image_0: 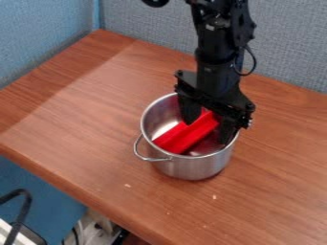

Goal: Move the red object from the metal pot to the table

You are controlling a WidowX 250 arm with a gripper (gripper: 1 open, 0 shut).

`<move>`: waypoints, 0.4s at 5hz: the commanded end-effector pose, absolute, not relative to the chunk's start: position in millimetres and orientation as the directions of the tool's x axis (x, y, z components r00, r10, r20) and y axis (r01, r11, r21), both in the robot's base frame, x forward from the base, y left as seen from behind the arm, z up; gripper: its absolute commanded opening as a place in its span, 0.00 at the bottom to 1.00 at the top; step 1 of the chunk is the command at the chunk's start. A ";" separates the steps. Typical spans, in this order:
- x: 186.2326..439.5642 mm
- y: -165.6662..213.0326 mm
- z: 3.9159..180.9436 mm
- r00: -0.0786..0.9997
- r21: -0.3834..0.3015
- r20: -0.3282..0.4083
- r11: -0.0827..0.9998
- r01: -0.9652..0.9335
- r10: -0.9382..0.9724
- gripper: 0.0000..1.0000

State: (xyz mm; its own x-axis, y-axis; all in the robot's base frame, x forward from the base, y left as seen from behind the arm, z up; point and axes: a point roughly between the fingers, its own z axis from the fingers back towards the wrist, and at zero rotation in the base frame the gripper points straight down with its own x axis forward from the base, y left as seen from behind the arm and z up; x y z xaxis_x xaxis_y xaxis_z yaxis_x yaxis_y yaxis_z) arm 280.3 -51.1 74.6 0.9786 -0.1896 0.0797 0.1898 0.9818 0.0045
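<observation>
The metal pot stands right of the middle of the wooden table, one loop handle showing on its left. The red object leans inside it, lower end toward the front left, upper end against the back right rim. My gripper points straight down into the back right of the pot. Its dark fingers stand apart on either side of the block's upper end, and it looks open. The fingertips are partly hidden inside the pot.
The table's rounded front edge runs close below the pot. A blue wall stands behind and to the left. Bare wood lies left of the pot and behind it. Cables hang below the table at bottom left.
</observation>
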 end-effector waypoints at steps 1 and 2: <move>284.3 -55.6 85.4 0.971 0.016 0.126 0.979 0.204 -0.204 0.00; 281.7 -54.7 83.9 0.972 0.020 0.118 0.979 0.203 -0.204 1.00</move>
